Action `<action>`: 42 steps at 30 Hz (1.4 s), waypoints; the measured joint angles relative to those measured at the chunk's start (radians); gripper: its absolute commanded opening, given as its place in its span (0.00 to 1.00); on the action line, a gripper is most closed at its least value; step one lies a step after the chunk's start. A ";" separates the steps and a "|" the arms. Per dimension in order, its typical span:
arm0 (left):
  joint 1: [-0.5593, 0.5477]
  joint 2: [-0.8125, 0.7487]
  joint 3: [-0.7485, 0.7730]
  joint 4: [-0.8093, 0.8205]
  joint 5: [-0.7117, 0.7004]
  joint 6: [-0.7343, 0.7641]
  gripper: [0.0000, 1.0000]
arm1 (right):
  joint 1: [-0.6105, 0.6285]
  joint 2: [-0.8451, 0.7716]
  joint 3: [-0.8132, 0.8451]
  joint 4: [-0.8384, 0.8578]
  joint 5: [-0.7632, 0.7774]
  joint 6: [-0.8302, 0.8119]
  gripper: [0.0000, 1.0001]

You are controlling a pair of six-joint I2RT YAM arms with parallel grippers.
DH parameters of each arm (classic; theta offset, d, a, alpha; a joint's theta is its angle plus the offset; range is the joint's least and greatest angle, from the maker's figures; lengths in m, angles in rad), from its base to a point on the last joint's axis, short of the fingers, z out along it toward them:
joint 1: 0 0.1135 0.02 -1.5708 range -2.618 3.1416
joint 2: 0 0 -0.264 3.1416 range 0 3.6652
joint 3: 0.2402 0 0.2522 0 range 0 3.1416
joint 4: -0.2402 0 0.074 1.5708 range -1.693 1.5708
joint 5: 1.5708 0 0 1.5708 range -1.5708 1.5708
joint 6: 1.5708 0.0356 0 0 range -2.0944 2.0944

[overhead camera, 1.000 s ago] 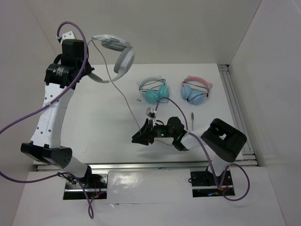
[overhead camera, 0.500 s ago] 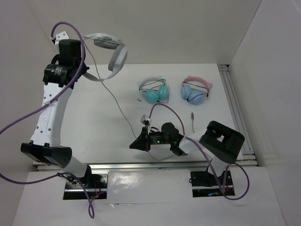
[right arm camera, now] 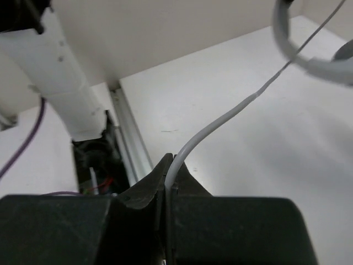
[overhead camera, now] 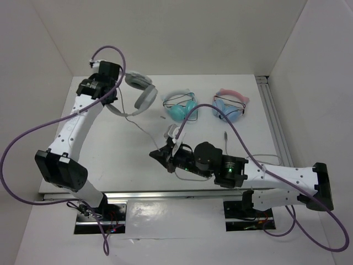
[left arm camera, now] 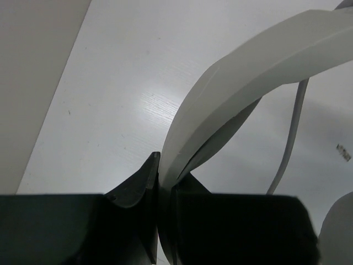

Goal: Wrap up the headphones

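Left jaws: clamped on headphones (overhead camera: 144, 99) band (left arm camera: 248, 66), so I can anchor it. Right jaws: pinched on cable (right arm camera: 220, 118) running ahead, so I can wind it.

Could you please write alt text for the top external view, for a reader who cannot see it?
The left end effector grips the headband of large grey-white headphones at far left, while the right end effector pinches their thin cable mid-table. A teal pair and a pink-banded pair lie behind.
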 measured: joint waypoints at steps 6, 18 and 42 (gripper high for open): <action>-0.211 -0.016 -0.182 0.035 0.003 0.072 0.00 | -0.042 0.042 0.179 -0.213 0.183 -0.177 0.00; -0.458 -0.208 -0.402 -0.005 0.057 0.080 0.00 | -0.414 0.169 0.391 -0.338 0.263 -0.409 0.00; -0.748 -0.316 -0.271 0.010 0.076 0.091 0.00 | -0.750 0.248 0.361 -0.280 -0.227 -0.336 0.16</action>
